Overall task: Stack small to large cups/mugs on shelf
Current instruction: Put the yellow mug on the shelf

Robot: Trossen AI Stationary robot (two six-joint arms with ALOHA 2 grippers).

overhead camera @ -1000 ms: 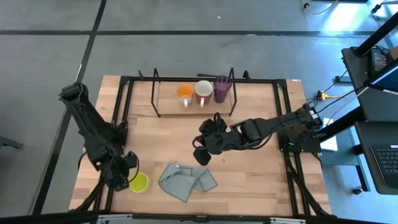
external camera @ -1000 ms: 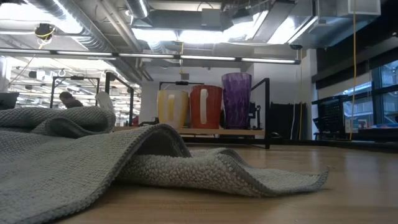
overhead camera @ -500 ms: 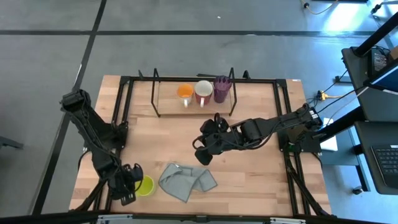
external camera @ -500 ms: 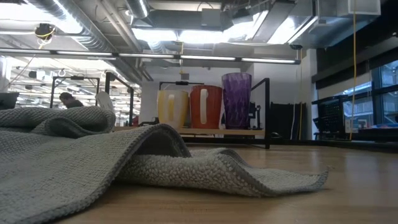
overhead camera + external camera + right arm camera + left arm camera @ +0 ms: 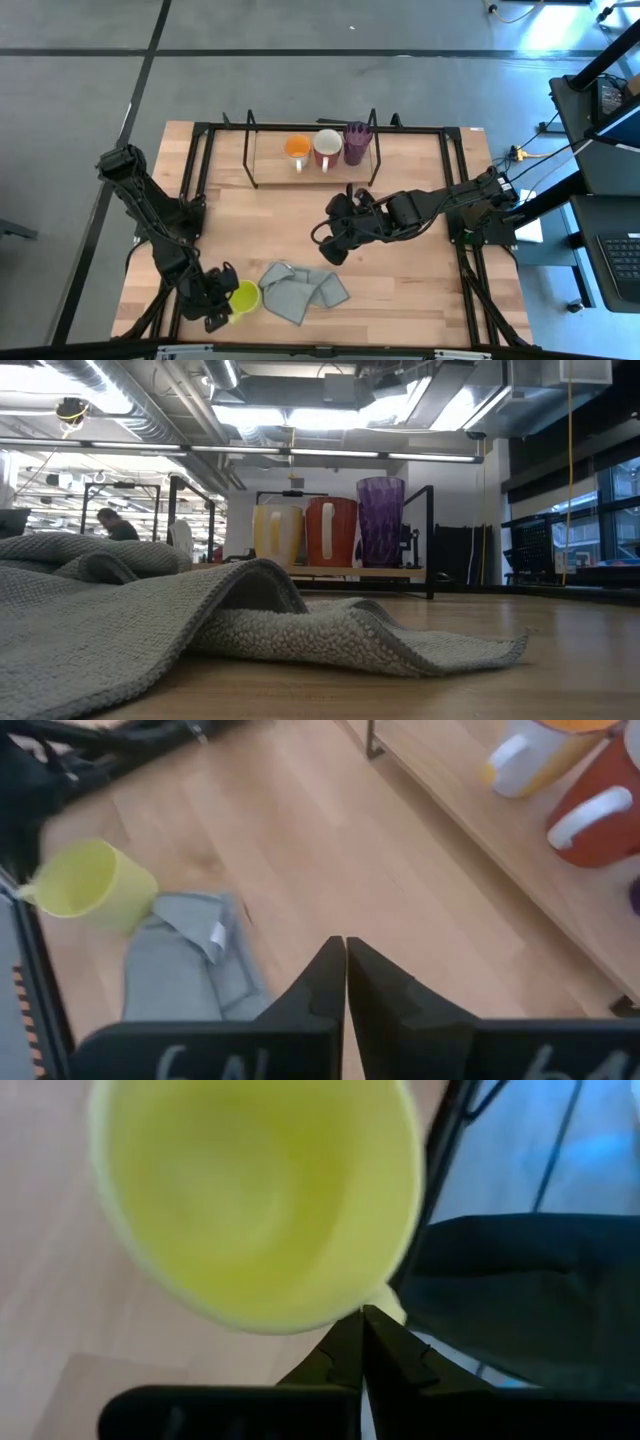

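Overhead, ducts and strip lights (image 5: 300, 415); below, pale wooden table (image 5: 400, 290), left gripper (image 5: 222, 305) shut and empty beside yellow-green mug (image 5: 243, 296).

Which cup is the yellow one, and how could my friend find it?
Start at the wooden table and go to its front left corner, far from the shelf holding three other cups. Beside the grey cloth, the left tool is shut and empty next to a yellow-green mug. It is the only yellow-green cup and the only one off the shelf.
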